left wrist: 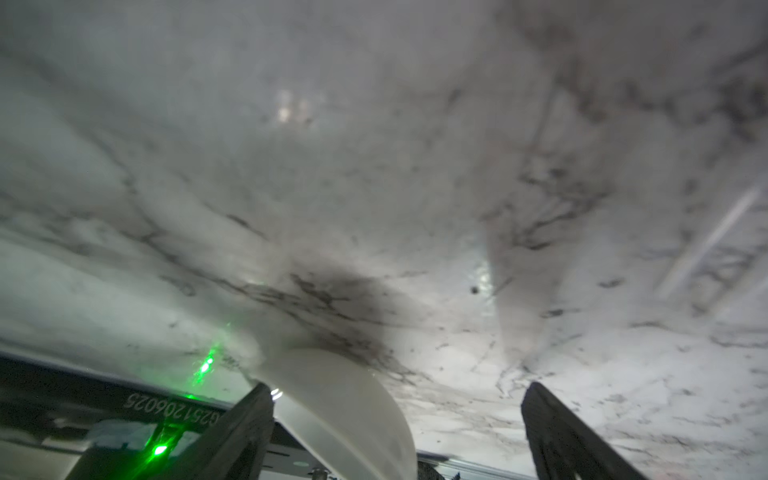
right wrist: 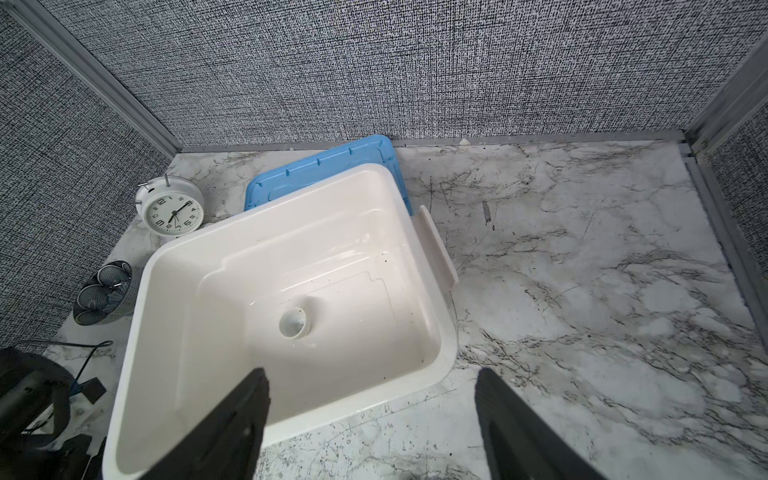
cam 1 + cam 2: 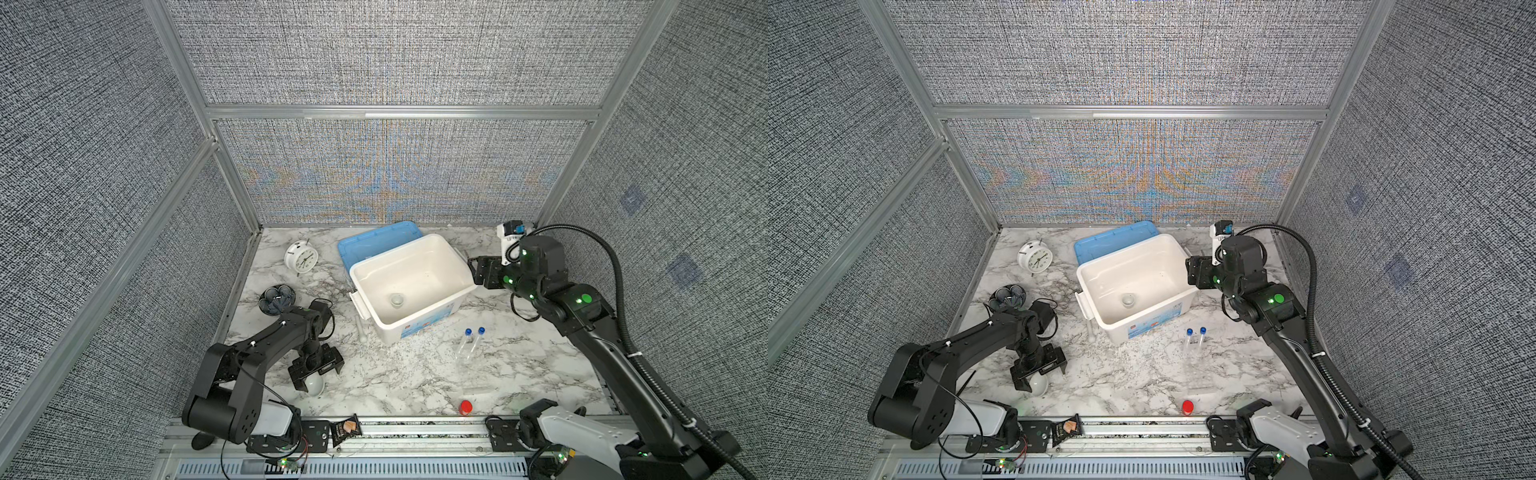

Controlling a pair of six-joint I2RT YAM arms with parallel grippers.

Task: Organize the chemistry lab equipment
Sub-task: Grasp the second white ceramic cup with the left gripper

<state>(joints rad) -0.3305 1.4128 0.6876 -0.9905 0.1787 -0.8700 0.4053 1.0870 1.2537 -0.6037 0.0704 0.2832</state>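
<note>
Left gripper (image 3: 319,375): lower left in both top views, pointed down at the table (image 3: 415,386); jaws spread wide, gripping nothing.
Table dish (image 3: 316,386): shallow, white, on the marble between the left fingers; in the left wrist view it sits close against one finger (image 1: 245,436).
Right gripper (image 3: 477,272): right of centre, at the bin's right rim; jaws wide apart, empty.
Bin (image 3: 415,328): white, open, at centre frame; blue lid (image 3: 374,241) against its far side.
Bin dish (image 3: 397,300): small, white, on the bin floor.
Pestle (image 3: 360,328): white, flat on the table, just beside the bin's lower left corner.
Tubes (image 3: 473,341): two, clear, blue-capped, side by side, below and right of the bin, well apart from both grippers.
Alarm clock (image 3: 301,257): upper left of the table.
Snack packet (image 3: 345,430): bottom edge, on the rail.
</note>
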